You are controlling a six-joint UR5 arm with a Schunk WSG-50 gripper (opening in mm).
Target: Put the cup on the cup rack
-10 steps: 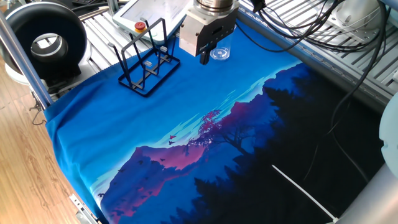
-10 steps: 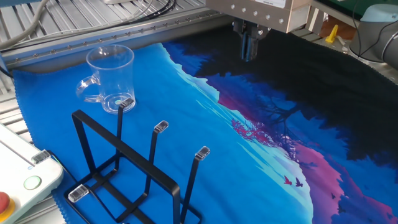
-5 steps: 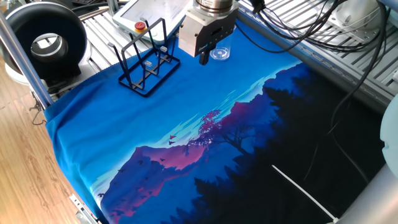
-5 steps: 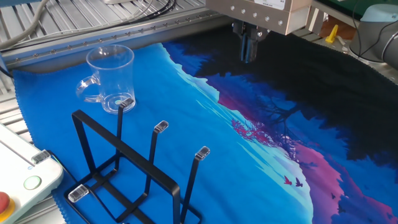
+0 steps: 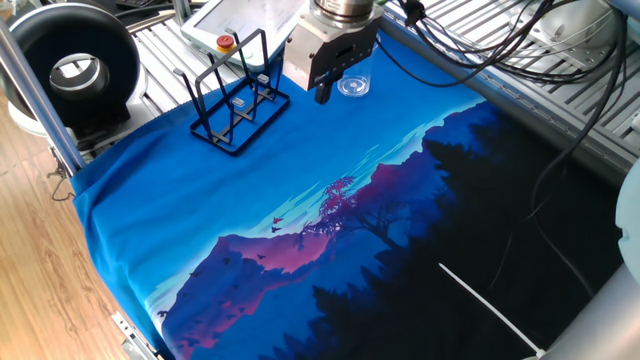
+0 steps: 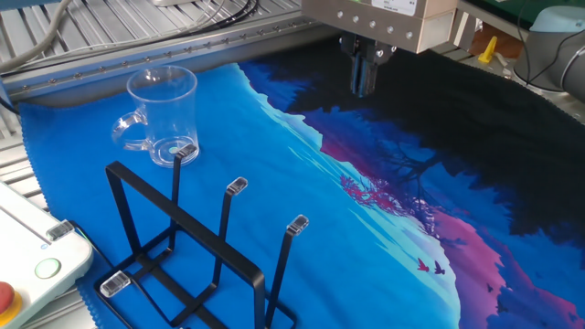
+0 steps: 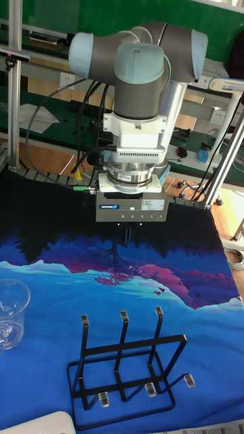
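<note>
Blue printed cloth [image 5: 300, 200] with mountain scene, spread flat. Black thin-wire cup rack [image 6: 196, 265], upright prongs, on cloth. Clear glass cup [image 6: 163, 111] with handle, upright beside rack. Gripper [image 6: 364, 78], fingers pressed together, empty, hanging above cloth, apart from cup.

The gripper [image 7: 128, 234] body carries a small blue label at the frame's centre, which reads "SCHUNK"
</note>
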